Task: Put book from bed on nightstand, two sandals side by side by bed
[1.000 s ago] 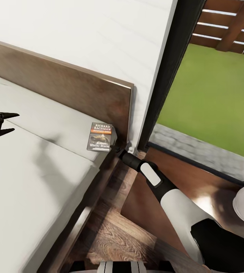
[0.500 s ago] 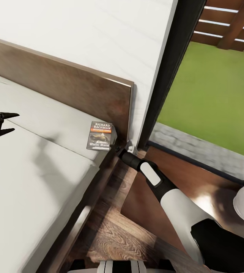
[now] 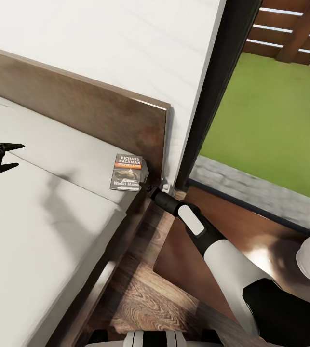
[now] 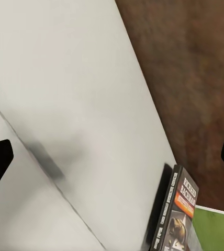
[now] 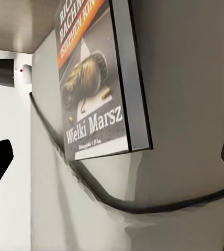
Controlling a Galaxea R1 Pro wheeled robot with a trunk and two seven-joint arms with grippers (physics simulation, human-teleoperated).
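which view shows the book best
The right wrist view: the book is close up, cover art and "Wielki Marsz" readable. The head view shows the whole book small at the mattress corner; the left wrist view catches its spine and part of the cover.

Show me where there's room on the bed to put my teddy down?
Most of the bed's grey mattress is bare, from the left gripper down toward the near side. The crowded bit is the corner by the headboard, where the book lies and the right gripper reaches in.
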